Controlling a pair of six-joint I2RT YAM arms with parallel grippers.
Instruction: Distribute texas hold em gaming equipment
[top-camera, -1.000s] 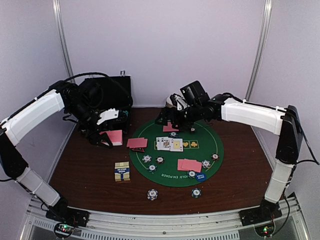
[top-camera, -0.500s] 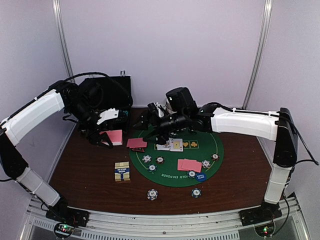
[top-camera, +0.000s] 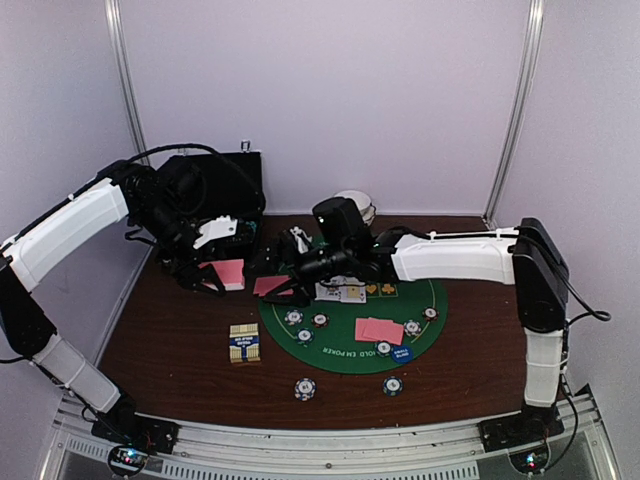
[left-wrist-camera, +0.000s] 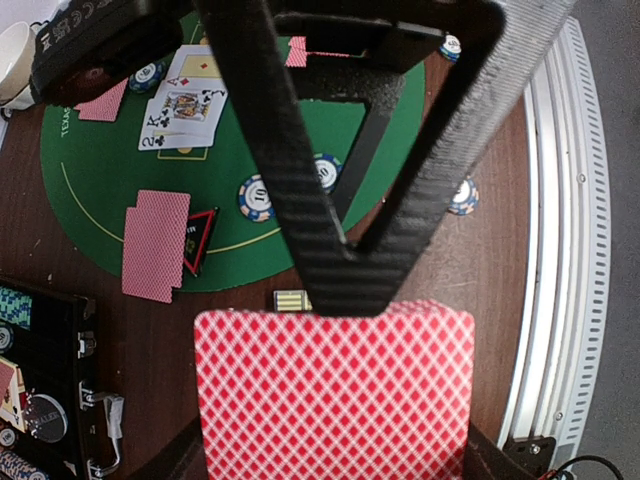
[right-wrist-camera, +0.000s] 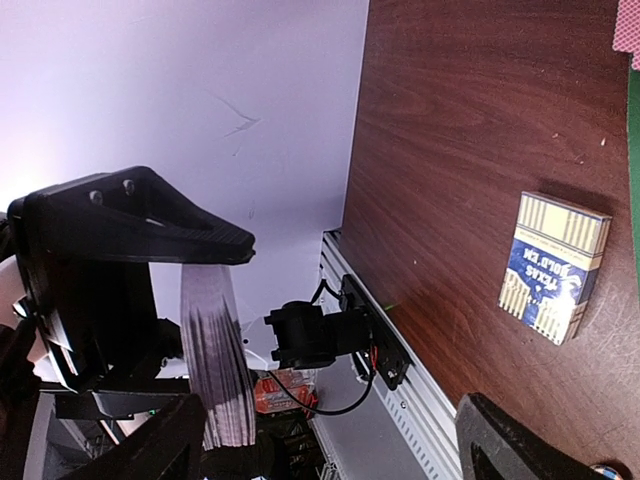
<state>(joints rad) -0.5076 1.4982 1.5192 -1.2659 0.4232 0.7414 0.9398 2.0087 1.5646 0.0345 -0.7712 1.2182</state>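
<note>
At far left, my left gripper (top-camera: 218, 275) clamps the deck (left-wrist-camera: 335, 395) while my wide-open right gripper (right-wrist-camera: 335, 445) may spill it by closing off-centre.

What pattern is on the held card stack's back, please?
The card stack shows red-and-white diamond lattice; left wrist view.

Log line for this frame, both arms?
left end effector: shut on card stack | right end effector: open, empty, close to that stack | green mat: cards and chips laid out; card box beside it
</note>
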